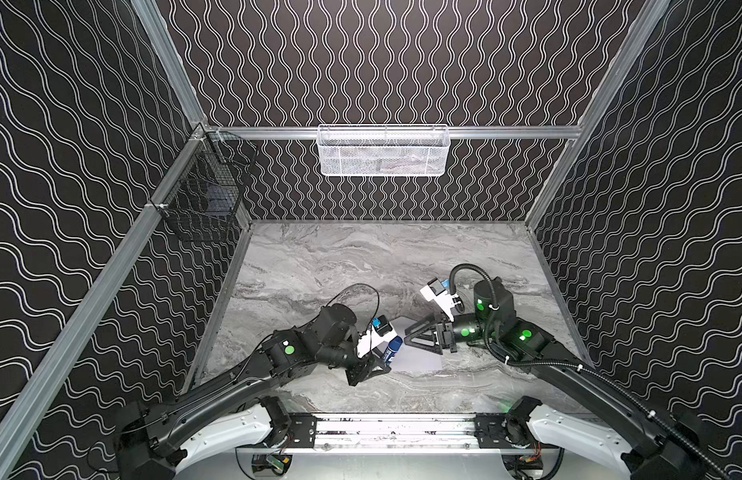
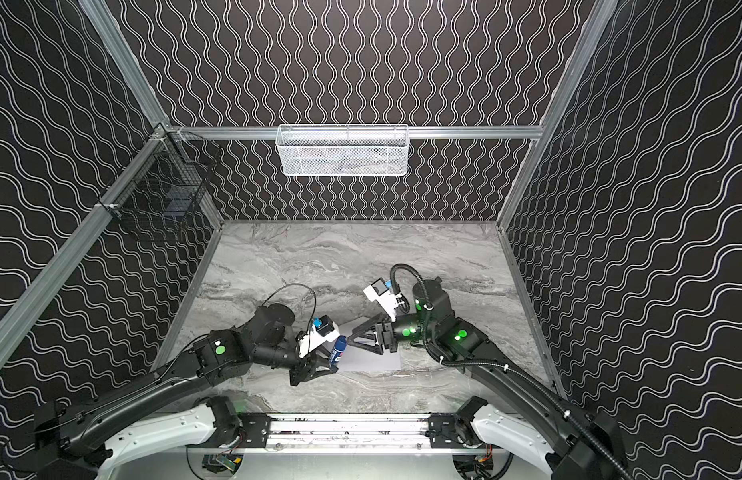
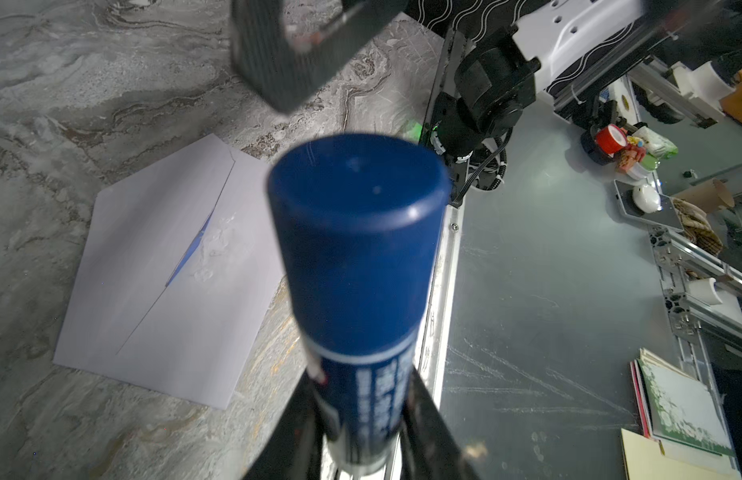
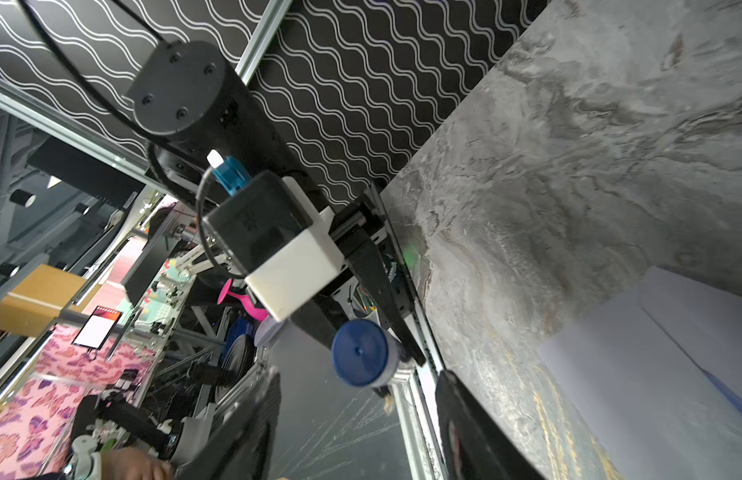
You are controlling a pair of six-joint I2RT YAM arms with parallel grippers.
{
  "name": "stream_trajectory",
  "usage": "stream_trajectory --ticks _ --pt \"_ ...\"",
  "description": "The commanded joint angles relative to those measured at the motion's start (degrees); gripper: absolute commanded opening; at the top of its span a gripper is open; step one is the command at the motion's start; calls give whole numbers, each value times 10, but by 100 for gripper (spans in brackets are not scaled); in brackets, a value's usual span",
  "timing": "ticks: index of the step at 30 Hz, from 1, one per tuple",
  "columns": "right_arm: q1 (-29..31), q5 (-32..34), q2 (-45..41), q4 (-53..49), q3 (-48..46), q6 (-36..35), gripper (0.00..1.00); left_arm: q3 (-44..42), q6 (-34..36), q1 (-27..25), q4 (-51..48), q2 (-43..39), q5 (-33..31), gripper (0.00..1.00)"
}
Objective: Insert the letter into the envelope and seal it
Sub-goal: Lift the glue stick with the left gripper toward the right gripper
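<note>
The pale grey-lavender envelope (image 1: 421, 353) (image 2: 371, 360) lies flat near the table's front, with its flap open (image 3: 161, 282) (image 4: 652, 374). A thin blue edge of the letter (image 3: 190, 249) shows in the slit beside the flap; the rest of the letter is hidden inside. My left gripper (image 1: 384, 359) (image 3: 361, 436) is shut on a dark blue glue stick (image 1: 394, 347) (image 2: 338, 348) (image 3: 357, 257), cap still on and pointing away. My right gripper (image 1: 406, 337) (image 2: 350, 337) (image 4: 357, 401) hovers over the envelope, open. It faces the stick's cap (image 4: 361, 353), which sits just beyond its fingertips.
A white mesh basket (image 1: 382, 151) hangs on the back wall. A black wire basket (image 1: 207, 187) hangs on the left wall. The metal rail (image 1: 394, 428) runs along the marble table's front edge, close in front of the left gripper.
</note>
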Motion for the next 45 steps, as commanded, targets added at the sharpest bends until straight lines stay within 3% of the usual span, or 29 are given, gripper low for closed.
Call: stream_trajectory --ticks 1,15,26,31,39,45 --pt "15 -9 11 34 7 -10 59 -3 13 0 41 -1 24 0" --pt "44 -9 34 76 4 -2 45 -7 5 0 42 -2 38 0" --pt "45 15 22 60 -4 -5 23 -5 -6 0 44 -2 39 1" --pt "45 31 13 58 -7 3 13 -3 -7 0 45 -4 29 9" --pt "31 59 -15 75 -22 29 8 -35 -65 0 124 -34 -30 47" --pt "24 67 -19 109 -32 45 7 -36 -80 0 166 -27 -37 51"
